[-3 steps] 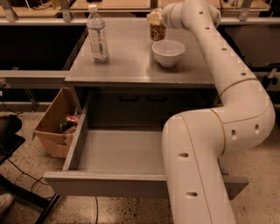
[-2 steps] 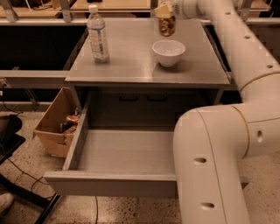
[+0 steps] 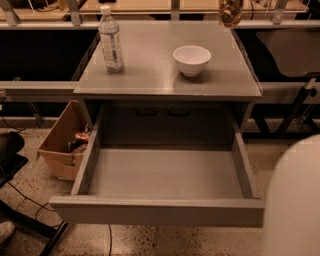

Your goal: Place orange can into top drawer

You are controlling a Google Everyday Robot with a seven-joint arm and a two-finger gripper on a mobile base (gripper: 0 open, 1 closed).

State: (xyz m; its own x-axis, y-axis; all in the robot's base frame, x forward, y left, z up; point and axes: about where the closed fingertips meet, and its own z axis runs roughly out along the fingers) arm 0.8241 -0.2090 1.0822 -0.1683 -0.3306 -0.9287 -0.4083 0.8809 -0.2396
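Hanging above the table's [image 3: 150,75] rear, orange can [image 3: 230,12] shows, gripper unseen.

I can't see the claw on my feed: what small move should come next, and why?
Probably carry the orange can forward and down toward the top drawer. The can shows at the picture's top edge, past the white bowl; the claw is out of view, presumably above it. The drawer stands open and empty.

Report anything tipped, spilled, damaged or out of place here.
Nothing spilled, tipped or broken. The bottle and bowl stand upright on the table; the top drawer is open and empty. Only oddity: the orange can at the picture's top edge, seemingly hanging above the table's back. The gripper is out of view there.
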